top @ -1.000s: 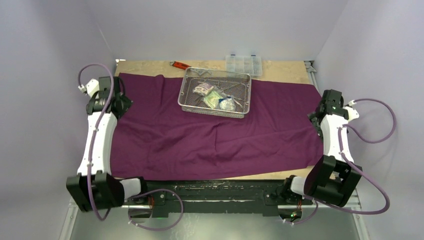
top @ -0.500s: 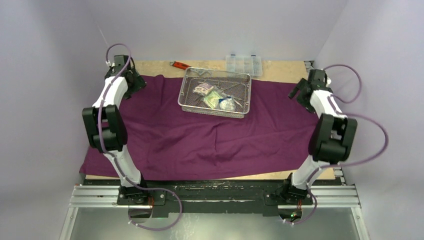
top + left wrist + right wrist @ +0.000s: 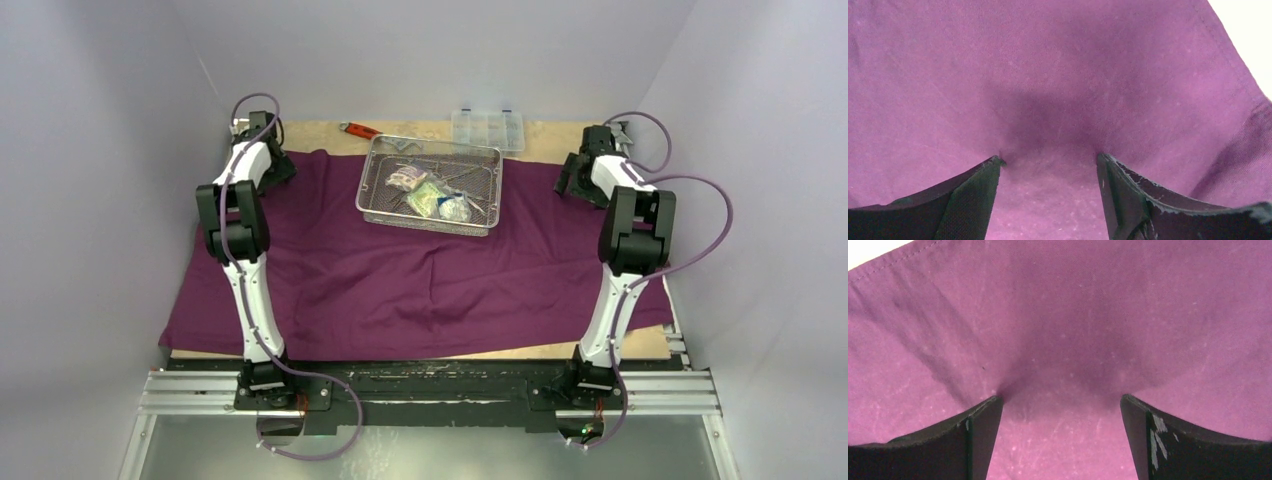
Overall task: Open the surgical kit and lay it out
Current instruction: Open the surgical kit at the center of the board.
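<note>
The tray (image 3: pixel 420 221) sits on the far half of the cloth (image 3: pixel 400 280), a little right of centre. Three packets lie close together inside it: a pinkish one (image 3: pixel 407 178) at the far left, a greenish one (image 3: pixel 427 200) in the middle and a pale bluish one (image 3: pixel 456 210) at the near right. Thin steel instruments (image 3: pixel 473 187) lie toward the tray's right side. At this size the tweezers and forceps cannot be told apart. Behind the tray, on the bare table (image 3: pixel 560 135), stands a clear box (image 3: pixel 487 129) whose contents are too small to make out. A wrench (image 3: pixel 358 129) lies left of the box, just off the cloth's far edge.

The cloth covers most of the table and is rumpled in the middle. The left gripper (image 3: pixel 277 168) is down at its far-left corner and the right gripper (image 3: pixel 570 182) at its far-right corner.

The top view gives this layout but hides how the jaws stand. The wrist views show that. The fingers (image 3: pixel 963 200) of the left gripper are spread wide, with their tips at the fabric and only cloth between them. The right fingers (image 3: pixel 1168 440) are spread the same way. Small creases run out from the tips, and the cloth lies in shadow between them. The left wrist view shows the hem at the upper right with a pale surface beyond it. The right wrist view shows a stitched hem at the upper left. Neither wrist view takes in the tray.
</note>
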`<action>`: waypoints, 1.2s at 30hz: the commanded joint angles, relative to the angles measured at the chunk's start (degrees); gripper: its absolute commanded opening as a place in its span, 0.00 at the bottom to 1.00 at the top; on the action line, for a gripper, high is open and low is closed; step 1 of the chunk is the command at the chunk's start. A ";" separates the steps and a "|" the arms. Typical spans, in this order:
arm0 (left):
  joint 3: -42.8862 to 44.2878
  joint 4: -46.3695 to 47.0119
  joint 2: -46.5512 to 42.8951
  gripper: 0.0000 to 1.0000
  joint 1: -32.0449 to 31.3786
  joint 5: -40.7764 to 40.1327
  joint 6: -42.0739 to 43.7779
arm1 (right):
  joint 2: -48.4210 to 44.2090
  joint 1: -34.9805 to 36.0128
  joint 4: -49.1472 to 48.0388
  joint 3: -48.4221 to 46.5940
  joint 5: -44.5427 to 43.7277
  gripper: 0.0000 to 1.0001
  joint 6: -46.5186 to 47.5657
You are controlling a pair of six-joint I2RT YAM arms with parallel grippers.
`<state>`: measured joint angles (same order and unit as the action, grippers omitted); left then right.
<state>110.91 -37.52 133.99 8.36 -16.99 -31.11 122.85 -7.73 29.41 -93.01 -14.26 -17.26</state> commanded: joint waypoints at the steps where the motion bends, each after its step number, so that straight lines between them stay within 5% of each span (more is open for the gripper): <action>1: 4.33 -5.43 2.67 0.69 0.46 -9.20 -3.82 | 2.88 -0.10 1.64 -4.87 -1.08 0.91 2.23; 11: 8.44 -14.59 8.61 0.69 2.92 -19.36 -13.47 | 14.03 -0.10 5.33 -15.35 -3.86 0.87 3.09; 23: 16.59 -14.31 15.28 0.68 4.47 -15.33 -14.22 | 20.94 -0.01 5.41 -24.62 2.12 0.65 4.68; 36: 17.76 -9.92 16.24 0.65 8.16 -12.58 -12.86 | 22.48 -0.01 1.67 -29.03 7.71 0.02 3.61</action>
<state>129.43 -47.31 145.53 13.26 -30.46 -45.36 141.21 -7.77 30.48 -120.73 -9.04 -13.78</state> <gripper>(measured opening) 0.658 0.055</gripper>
